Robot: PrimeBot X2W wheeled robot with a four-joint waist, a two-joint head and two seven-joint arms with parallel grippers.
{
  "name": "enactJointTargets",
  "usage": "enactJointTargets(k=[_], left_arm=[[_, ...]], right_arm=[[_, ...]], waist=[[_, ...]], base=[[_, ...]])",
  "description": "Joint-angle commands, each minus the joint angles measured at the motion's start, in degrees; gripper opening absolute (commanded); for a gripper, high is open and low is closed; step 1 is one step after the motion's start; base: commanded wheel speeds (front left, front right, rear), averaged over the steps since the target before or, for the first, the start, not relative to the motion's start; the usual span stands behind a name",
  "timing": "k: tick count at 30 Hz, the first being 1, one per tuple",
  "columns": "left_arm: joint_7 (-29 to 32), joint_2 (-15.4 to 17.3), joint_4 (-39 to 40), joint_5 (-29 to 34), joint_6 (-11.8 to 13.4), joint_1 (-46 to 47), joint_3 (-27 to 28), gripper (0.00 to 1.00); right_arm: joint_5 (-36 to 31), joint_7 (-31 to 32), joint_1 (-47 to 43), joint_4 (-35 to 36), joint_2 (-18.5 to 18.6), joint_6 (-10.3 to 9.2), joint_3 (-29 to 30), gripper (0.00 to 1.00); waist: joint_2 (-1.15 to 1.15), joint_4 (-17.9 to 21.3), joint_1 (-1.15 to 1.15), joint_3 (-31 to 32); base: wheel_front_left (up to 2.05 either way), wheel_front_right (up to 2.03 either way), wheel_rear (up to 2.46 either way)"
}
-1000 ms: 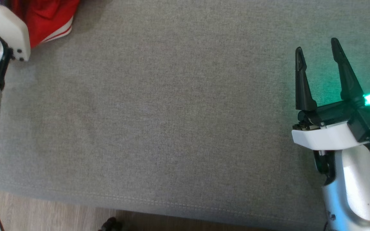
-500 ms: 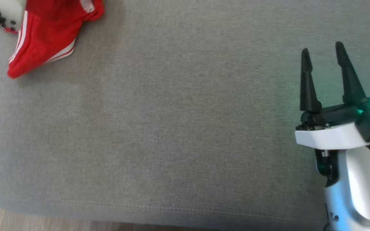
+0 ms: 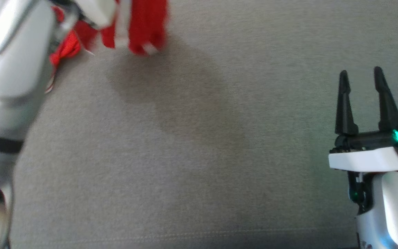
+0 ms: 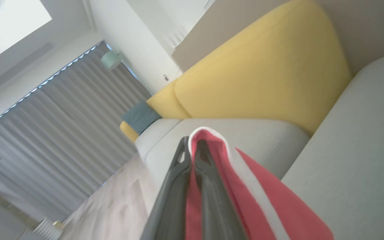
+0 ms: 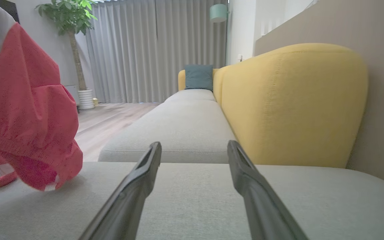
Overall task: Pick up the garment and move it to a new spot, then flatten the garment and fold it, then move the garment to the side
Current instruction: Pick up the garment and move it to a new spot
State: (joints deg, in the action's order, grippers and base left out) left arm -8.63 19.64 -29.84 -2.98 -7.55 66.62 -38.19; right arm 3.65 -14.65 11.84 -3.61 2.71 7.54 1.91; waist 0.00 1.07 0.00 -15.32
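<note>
Garment [image 3: 147, 24]: red with white stripes, hanging at the upper left of the head view, blurred there. In the right wrist view it hangs at the left of the frame, and its lowest folds look to be at or just above the seat; I cannot tell if they touch.

1. Left gripper [image 4: 193, 146]: fingers pressed together, with a fold of the garment's white-edged hem pinched between them. The cloth drapes away to the lower right of the left wrist view.
2. Right gripper [image 3: 360, 73]: fingers spread apart, nothing between them, low over the seat at the right of the head view.

Step in hand, as I judge it: the first one, the carry to a new spot. Flattening and folding are not yet begun.

Next move calls for: lowering the cloth onto the bare middle of the seat, letting it settle before release, then bringing in the free gripper to spread it. A bunched landing would make flattening harder.

Surface: grey woven sofa seat [image 3: 199, 155], soft. Room: yellow backrest [image 5: 292, 100], blue cushion [image 5: 198, 77], grey curtains [image 5: 145, 50], potted plant [image 5: 68, 13], wooden floor [image 5: 108, 120].
</note>
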Motion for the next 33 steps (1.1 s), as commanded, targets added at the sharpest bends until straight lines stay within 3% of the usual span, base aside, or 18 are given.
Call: enactJointTargets(k=[1, 5, 12, 17, 21, 32, 33], left_arm=[[0.64, 1.78, 3.42, -0.72, 0.2, 0.34, 1.39, 0.0], [2.84, 0.85, 11.32, -2.39, 0.72, -4.12, 0.25, 0.0], [4.62, 0.46, 19.88, -4.41, 4.94, -15.69, -1.3, 0.0], [3.44, 2.72, 18.4, -4.16, 7.84, -24.89, -2.96, 0.0], [2.03, 2.73, 16.95, -4.79, 9.31, -29.64, -3.81, 0.0], [-4.99, -4.48, 10.59, -9.96, 14.25, -41.97, -4.76, 0.0], [-5.37, -5.01, 10.31, -10.4, 14.57, -42.45, -4.42, 0.24]], right_arm=[[0.47, -0.35, 0.23, 1.65, 0.17, -0.05, -0.78, 1.0], [0.63, -0.35, -0.64, 1.83, 0.17, -0.05, 0.16, 1.0], [1.32, -0.35, -1.11, 1.97, 0.17, -0.05, 0.33, 1.0], [1.5, -0.35, -1.15, 2.03, 0.17, -0.05, 0.31, 1.0], [1.29, -0.35, -1.61, 1.76, 0.17, -0.05, 0.73, 1.0], [1.17, -0.35, -2.95, 0.32, 0.17, -0.05, -1.68, 1.0], [1.26, -0.35, -3.0, 0.22, 0.17, -0.05, -1.88, 1.0]], waist=[[0.0, 1.69, 0.0, 1.1], [0.0, 3.32, 0.0, 0.76], [0.0, 5.26, 0.0, -0.79], [0.0, 5.53, 0.0, -1.27], [0.0, 4.98, 0.0, -1.14], [0.0, 2.91, 0.0, -0.02], [0.0, 2.79, 0.0, 0.09]], base=[[0.0, 0.0, 0.0], [0.0, 0.0, 0.0], [0.0, 0.0, 0.0], [0.0, 0.0, 0.0], [0.0, 0.0, 0.0], [0.0, 0.0, 0.0], [0.0, 0.0, 0.0]])
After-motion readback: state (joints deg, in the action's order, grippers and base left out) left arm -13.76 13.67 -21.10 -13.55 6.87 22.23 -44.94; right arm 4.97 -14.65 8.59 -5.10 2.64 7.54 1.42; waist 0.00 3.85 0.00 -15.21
